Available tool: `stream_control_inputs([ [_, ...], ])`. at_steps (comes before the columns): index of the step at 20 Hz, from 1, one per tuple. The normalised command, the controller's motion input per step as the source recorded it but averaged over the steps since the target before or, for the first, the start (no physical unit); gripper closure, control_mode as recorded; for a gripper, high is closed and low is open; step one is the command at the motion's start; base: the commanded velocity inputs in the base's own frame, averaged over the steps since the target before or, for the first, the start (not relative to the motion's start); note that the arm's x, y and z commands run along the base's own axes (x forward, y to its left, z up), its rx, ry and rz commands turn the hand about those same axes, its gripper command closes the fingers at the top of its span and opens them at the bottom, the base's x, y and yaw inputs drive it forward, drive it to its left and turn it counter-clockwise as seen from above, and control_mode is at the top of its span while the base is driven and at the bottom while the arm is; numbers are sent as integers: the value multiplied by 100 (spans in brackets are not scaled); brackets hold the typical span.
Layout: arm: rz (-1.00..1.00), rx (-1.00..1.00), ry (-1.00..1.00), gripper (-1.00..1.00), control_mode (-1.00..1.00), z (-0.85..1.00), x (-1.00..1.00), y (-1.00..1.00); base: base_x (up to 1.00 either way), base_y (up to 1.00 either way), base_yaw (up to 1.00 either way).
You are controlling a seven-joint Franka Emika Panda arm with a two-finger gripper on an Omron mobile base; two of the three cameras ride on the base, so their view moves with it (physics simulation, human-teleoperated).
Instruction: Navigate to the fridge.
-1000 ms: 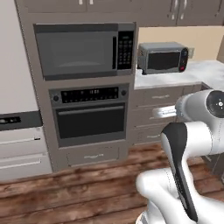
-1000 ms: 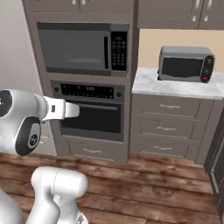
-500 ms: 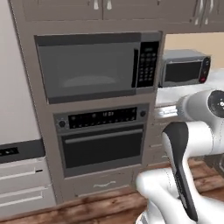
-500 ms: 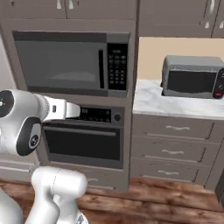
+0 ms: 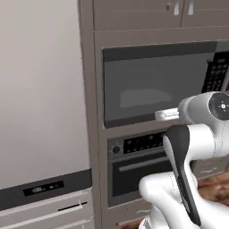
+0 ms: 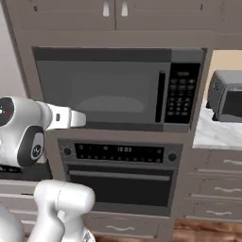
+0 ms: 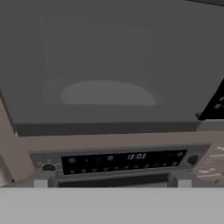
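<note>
Grey kitchen cabinets [image 6: 113,21] run across the top of both base views, with a tall built-in column beneath them. That column holds a microwave [image 6: 118,90] above and an oven [image 6: 120,177] below; the oven's dark control strip carries a lit clock in the right base view. In the left base view the fridge [image 5: 42,103] takes up the whole left half of the frame, a flat pale door just beside the column, with a dark band [image 5: 44,190] low down and pale drawers [image 5: 49,214] under it. At the right edge of the right base view a toaster oven [image 6: 228,97] stands on a marble counter [image 6: 212,134], above grey drawers [image 6: 220,184]. A strip of wooden floor [image 6: 208,231] shows at the lower right of that frame. The white arm [image 5: 192,138] rises in the lower right of the left base view. In the hand view the gripper [image 7: 112,178] points at the microwave door and the oven's control strip, its two tips set wide apart at the bottom of the frame, with nothing between them.
</note>
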Motion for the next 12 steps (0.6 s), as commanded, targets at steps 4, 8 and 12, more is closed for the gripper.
stream_control_inputs([
  [4, 0, 0, 0, -100, 100, 0, 0, 0, -87, 100, -5],
  [8, 0, 0, 0, -100, 100, 0, 0, 0, -99, 100, -1],
  [12, 0, 0, 0, -100, 100, 0, 0, 0, -19, 100, 0],
])
